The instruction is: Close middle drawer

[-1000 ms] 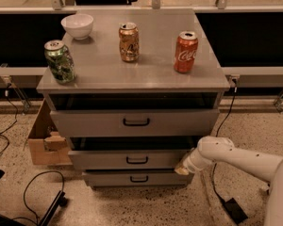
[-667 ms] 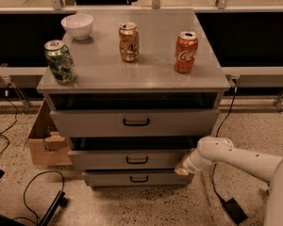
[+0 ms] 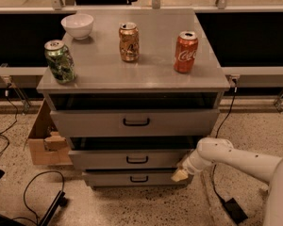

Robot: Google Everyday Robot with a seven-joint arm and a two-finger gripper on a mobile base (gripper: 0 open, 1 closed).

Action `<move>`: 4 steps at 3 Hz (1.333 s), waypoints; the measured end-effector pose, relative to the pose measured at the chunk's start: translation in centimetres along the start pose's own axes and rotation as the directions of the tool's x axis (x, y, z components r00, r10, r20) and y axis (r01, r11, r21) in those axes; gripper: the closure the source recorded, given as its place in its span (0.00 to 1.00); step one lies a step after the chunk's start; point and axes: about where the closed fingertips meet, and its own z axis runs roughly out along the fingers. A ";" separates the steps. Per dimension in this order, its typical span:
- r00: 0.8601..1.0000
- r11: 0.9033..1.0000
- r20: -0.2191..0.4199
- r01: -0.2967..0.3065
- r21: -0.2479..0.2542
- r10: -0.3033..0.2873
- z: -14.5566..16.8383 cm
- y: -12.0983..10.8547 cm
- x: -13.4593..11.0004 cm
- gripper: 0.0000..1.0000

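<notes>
The grey metal cabinet has three drawers. The middle drawer, with a low front and small black handle, stands pulled out a little, with a dark gap above its front. My gripper is at the right end of the middle drawer's front, low down, near the corner. My white arm reaches in from the lower right. The top drawer is also pulled out somewhat.
On the cabinet top stand a green can, a white bowl, a gold can and a red Coca-Cola can. A cardboard box sits on the floor at left. Cables lie on the floor. The lowest drawer is below.
</notes>
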 end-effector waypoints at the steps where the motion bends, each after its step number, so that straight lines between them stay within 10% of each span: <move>1: 1.000 1.000 -0.001 0.000 -0.003 0.000 0.1 0.1 0.0 0.00; 2: 1.000 1.000 -0.001 0.000 -0.003 0.000 0.1 0.3 0.1 0.00; 4: 0.999 1.000 -0.010 0.032 0.002 -0.032 -0.5 2.2 0.1 0.41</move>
